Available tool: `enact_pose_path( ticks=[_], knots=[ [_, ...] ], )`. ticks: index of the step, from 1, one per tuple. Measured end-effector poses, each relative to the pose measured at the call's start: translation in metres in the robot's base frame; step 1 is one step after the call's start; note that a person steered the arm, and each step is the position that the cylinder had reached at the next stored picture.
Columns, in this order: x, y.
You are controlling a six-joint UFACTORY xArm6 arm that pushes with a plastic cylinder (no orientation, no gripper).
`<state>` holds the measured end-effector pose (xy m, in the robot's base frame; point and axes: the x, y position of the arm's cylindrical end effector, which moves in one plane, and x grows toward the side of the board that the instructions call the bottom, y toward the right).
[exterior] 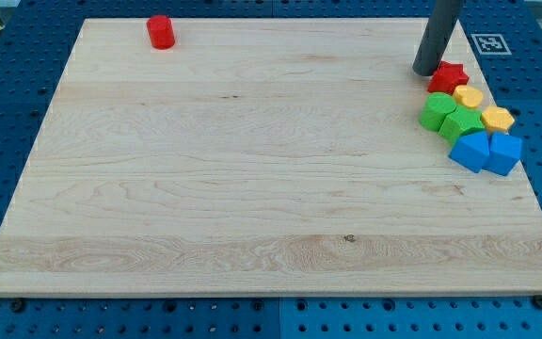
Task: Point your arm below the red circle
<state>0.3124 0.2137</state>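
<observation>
Fingers are lacking; my tip (426, 72) is being held on the worktop (252, 188) touching the red star (450, 76), well apart from the red circle (161, 31).

1. Red circle (161, 31) stands alone on the desk (252, 188), upper left of the frame.
2. My tip (426, 72) rests upper right, touching the red star (450, 76) at its left.
3. Remaining blocks cluster below the star, along the right edge.

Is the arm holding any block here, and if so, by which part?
Nothing is held. My tip rests on the board just left of the red star, far from the red circle.
</observation>
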Motion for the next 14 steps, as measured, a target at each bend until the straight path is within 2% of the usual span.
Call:
enact_pose_path(
  ticks=[2,3,5,8,9,11,14],
  knots=[
    [-0.005,-0.009],
    [-0.023,-0.037],
    [-0.030,-0.094],
    [-0.030,-0.122],
    [-0.026,-0.129],
    [0.011,-0.131],
    [0.020,-0.137]
  ],
)
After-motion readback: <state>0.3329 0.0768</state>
